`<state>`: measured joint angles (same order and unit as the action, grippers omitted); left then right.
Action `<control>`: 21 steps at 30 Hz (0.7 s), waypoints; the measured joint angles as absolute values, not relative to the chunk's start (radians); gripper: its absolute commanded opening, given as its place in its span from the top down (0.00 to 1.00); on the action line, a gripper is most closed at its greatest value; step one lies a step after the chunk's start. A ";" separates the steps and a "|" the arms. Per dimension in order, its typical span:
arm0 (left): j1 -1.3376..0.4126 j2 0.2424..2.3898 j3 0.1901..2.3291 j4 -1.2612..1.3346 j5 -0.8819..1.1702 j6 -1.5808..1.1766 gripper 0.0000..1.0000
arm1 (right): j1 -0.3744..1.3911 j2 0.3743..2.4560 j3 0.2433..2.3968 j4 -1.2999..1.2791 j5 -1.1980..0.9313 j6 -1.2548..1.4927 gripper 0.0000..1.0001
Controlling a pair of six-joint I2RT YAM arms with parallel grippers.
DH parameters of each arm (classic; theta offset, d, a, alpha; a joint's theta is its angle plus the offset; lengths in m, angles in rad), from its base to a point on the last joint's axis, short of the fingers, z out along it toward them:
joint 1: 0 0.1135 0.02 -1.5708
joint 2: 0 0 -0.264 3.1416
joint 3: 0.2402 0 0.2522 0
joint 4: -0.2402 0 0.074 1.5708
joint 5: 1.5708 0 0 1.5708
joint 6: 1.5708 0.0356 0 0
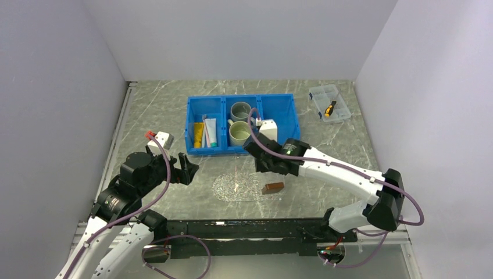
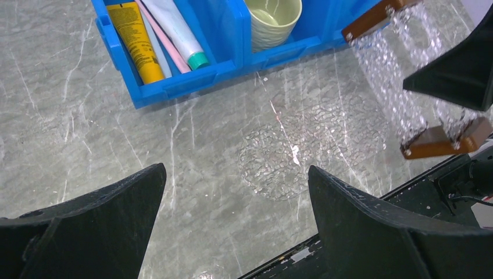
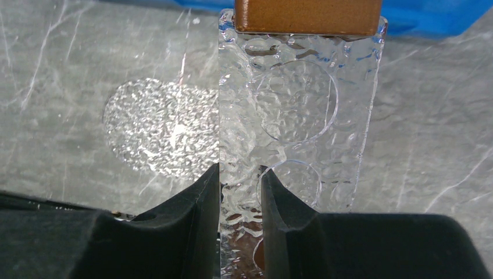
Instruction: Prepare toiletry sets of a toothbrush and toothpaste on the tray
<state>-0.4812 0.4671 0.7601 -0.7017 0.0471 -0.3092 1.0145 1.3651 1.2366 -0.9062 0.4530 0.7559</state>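
A narrow clear plastic rack with round holes and a brown block at each end is pinched along one long edge by the fingers of the right gripper, which are closed tightly on the clear wall. The rack is held in front of the big blue three-compartment bin, just beside the long, oval, textured clear tray that lies on the grey marbled table. Whether the rack rests on the table or is lifted off it cannot be told.

The fingers of the left gripper are spread wide and nothing is held between them. They hang above bare table near the bin's front wall.

Nothing is seen on the tray. The small flat white toothpaste tube with a teal end lies in the bin's left compartment, and the very slim pale blue-white toothbrush lies beside it, between a yellow tube and a thin pink stick. Two grey-green mugs stand in the middle compartment.

The task is judged to be at its very start. Only the placing of the rack is in hand, no set has been laid out, and both the toothbrush and the toothpaste have yet to be picked from the bin.
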 measured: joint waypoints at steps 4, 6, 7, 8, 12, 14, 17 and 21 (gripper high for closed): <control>-0.481 0.466 0.759 -0.702 0.046 -0.309 0.01 | 1.095 1.403 1.231 -0.908 0.475 0.839 0.96; -0.481 0.466 0.759 -0.702 0.044 -0.309 0.01 | 1.133 1.441 1.231 -0.907 0.488 0.884 0.96; -0.481 0.466 0.759 -0.702 0.044 -0.309 0.01 | 1.145 1.460 1.231 -0.907 0.493 0.900 0.96; -0.481 0.466 0.759 -0.702 0.043 -0.309 0.01 | 1.159 1.485 1.231 -0.908 0.498 0.921 0.96; -0.481 0.459 0.757 -0.702 0.037 -0.310 0.01 | 1.195 1.574 1.232 -0.907 0.509 0.981 0.97; -0.481 0.457 0.757 -0.702 0.036 -0.310 0.01 | 1.201 1.600 1.232 -0.899 0.511 1.003 0.97; -0.481 0.455 0.757 -0.702 0.036 -0.311 0.01 | 1.201 1.612 1.232 -0.881 0.518 1.025 0.97; -0.481 0.454 0.757 -0.702 0.036 -0.311 0.01 | 1.201 1.636 1.234 -0.860 0.527 1.042 0.97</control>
